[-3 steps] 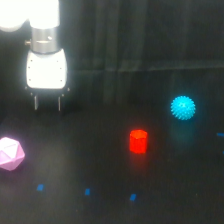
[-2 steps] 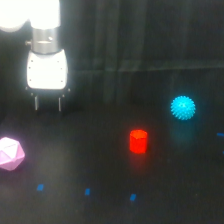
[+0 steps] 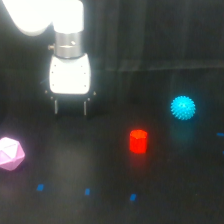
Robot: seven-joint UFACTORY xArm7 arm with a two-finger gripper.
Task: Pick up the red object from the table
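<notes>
Poised above the dark surface (image 3: 165,200) at the exterior view's upper left, the white gripper (image 3: 70,107) hangs with its two thin fingers (image 3: 55,106) spread apart, holding nothing between them. Its pale body sits under a metal wrist collar, and the fingers point straight down without touching anything that can be made out.

One red object (image 3: 138,141), a stubby block standing upright, rests on the surface near the middle of the frame, down and toward the exterior view's right of the gripper and well apart from it. One cyan spiky ball (image 3: 183,107) lies farther toward the exterior view's right, a little higher in the frame, near the red object but not touching it. One pink faceted polyhedron (image 3: 10,153) sits at the exterior view's left edge, below the gripper and well apart from the other two pieces.

Three small blue marks (image 3: 87,191) dot the lower part of the surface, with a fourth faint one at the right edge. No container appears; all three pieces lie loose on the black surface.
</notes>
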